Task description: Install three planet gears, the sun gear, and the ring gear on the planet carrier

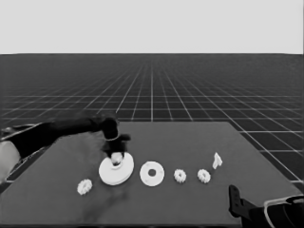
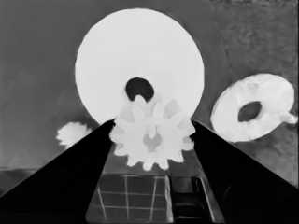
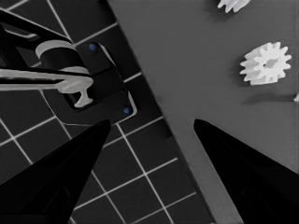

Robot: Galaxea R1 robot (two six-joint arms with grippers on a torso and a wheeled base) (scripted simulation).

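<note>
Gear (image 2: pixel 152 139) pinched between fingers of left hand (image 1: pixel 116 157), hanging w/ the larger round part (image 1: pixel 116 169) below it, near that part's centre hole. Smaller round part (image 1: pixel 152 173) lies just beside the larger, w/ three more gears on the counter (image 1: pixel 190 142): one (image 1: pixel 84 186) at the larger part's other side, two (image 1: pixel 180 175) (image 1: pixel 204 176) past the smaller part, then a thin white piece (image 1: pixel 217 160). Right hand (image 3: pixel 149 135) parked at counter's near right corner, fingers apart, holding nothing.
</note>
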